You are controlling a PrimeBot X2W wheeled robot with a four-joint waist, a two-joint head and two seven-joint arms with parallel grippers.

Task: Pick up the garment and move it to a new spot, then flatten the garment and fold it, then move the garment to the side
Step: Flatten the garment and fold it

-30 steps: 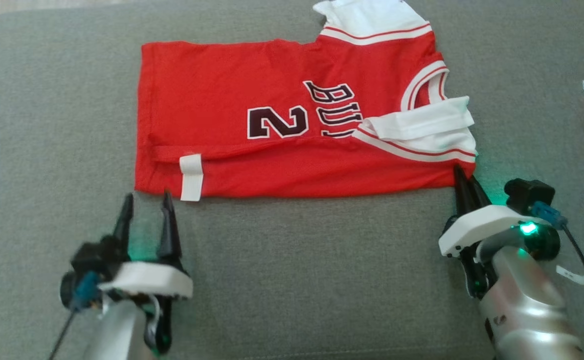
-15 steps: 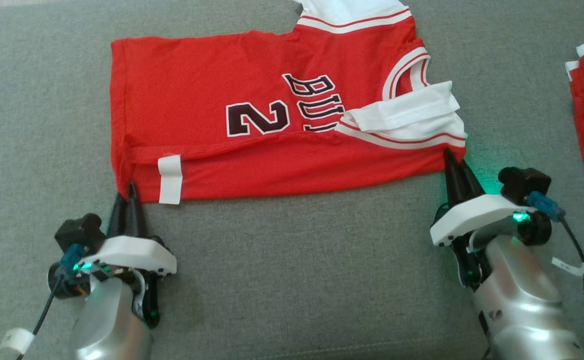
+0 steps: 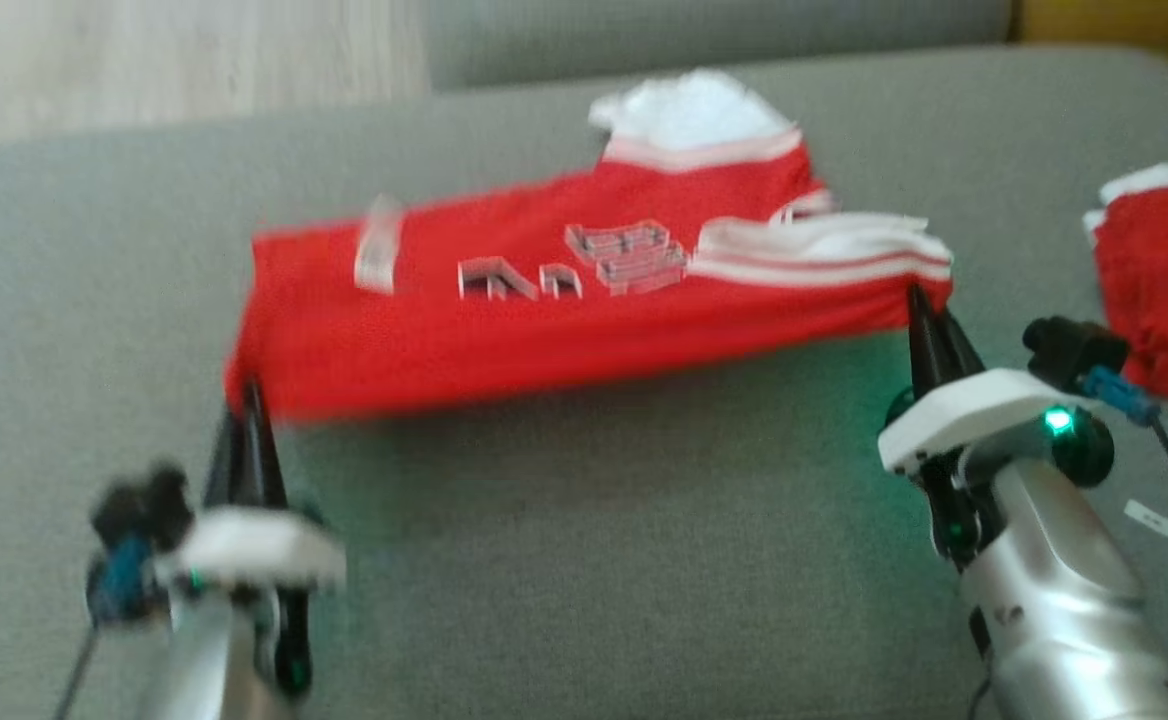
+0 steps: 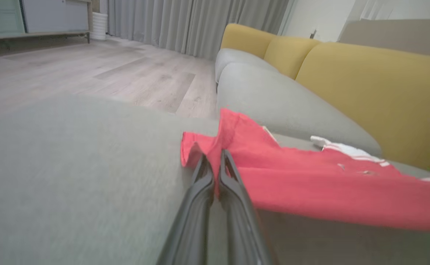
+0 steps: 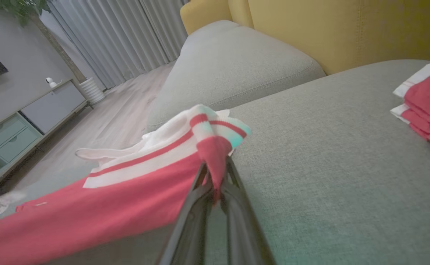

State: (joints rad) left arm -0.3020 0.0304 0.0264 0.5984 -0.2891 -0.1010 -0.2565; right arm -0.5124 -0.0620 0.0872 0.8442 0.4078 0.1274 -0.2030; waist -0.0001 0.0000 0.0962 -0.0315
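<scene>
The garment (image 3: 544,320) is a red basketball jersey with white trim and dark lettering, folded lengthwise on the grey sofa cushion (image 3: 584,560). Its near edge is raised off the cushion between both grippers. My left gripper (image 3: 247,395) is shut on the garment's near left corner; in the left wrist view the red cloth (image 4: 310,184) is pinched between my left gripper (image 4: 212,156). At the near right corner my right gripper (image 3: 916,298) is shut on the white-striped shoulder end, and the right wrist view has the garment (image 5: 134,184) clamped in my right gripper (image 5: 215,165).
A second folded red and white garment (image 3: 1159,290) lies on the cushion at the right, also the red pile (image 5: 426,106) in the right wrist view. Yellow sofa backrests (image 4: 369,88) rise behind. Wooden floor (image 3: 174,60) lies past the cushion's far left edge.
My left gripper moved up to the garment's near left corner and shut on it. Both grippers have lifted the near edge off the cushion. The head camera has also shifted.
</scene>
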